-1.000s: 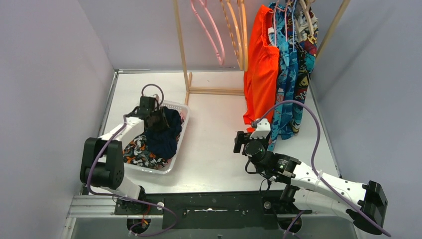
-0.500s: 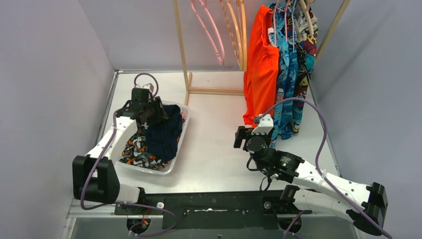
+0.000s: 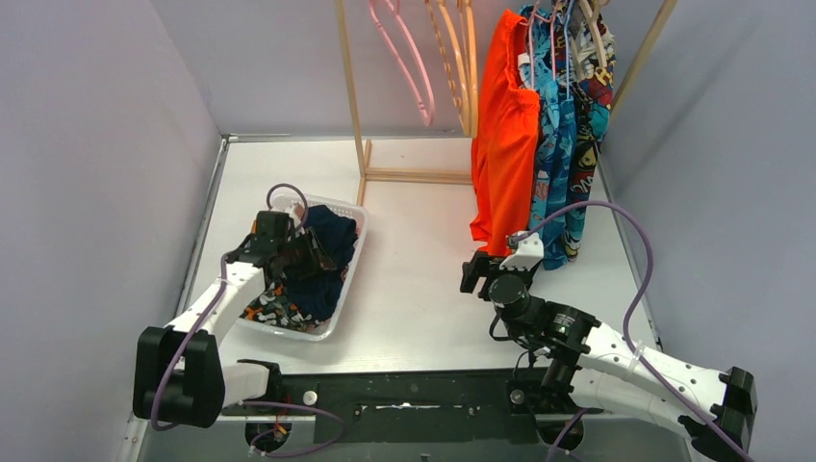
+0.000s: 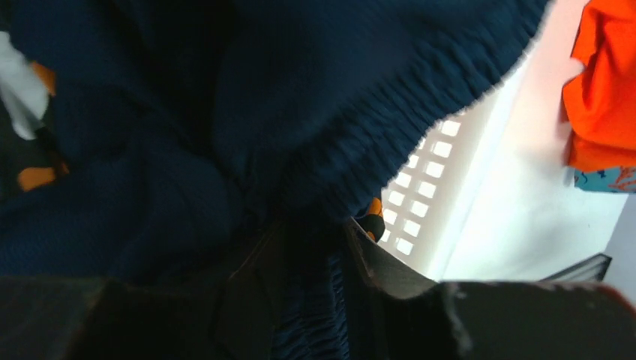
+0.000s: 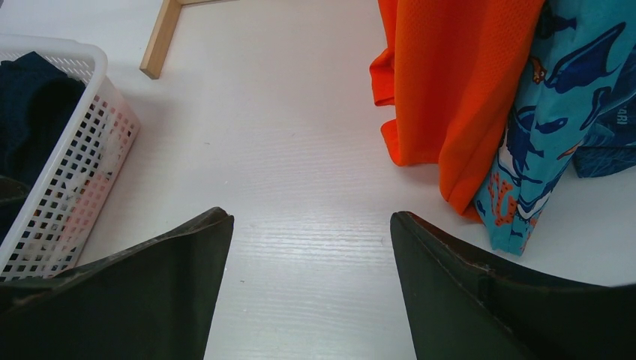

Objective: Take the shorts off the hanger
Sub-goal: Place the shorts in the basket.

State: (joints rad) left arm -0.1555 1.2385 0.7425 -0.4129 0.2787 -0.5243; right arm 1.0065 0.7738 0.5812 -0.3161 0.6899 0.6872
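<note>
A white slatted basket (image 3: 350, 272) sits on the left half of the white table (image 3: 414, 279). It holds the navy shorts (image 3: 329, 239) heaped over a black pair with orange-white print (image 3: 272, 308). The left gripper (image 3: 306, 258) reaches down into it, jaws drawn in on a fold of the navy shorts. At the far side stands a wooden rack (image 3: 348, 87), its base bar lying across the tabletop. Bare pink hangers (image 3: 404, 58) and wooden ones hang from its rail. To the right hang the orange-red shorts (image 3: 502, 144), the teal-blue patterned shorts (image 3: 556, 144) and the comic-print shorts (image 3: 589, 144) pressed together, their hems just touching the table. The right gripper (image 3: 473, 272) hovers low near the orange-red hem, jaws spread wide and holding nothing, with bare table between. A purple cable (image 3: 630, 236) arcs over that arm. Pale lilac walls (image 3: 96, 144) close in on three sides.
</note>
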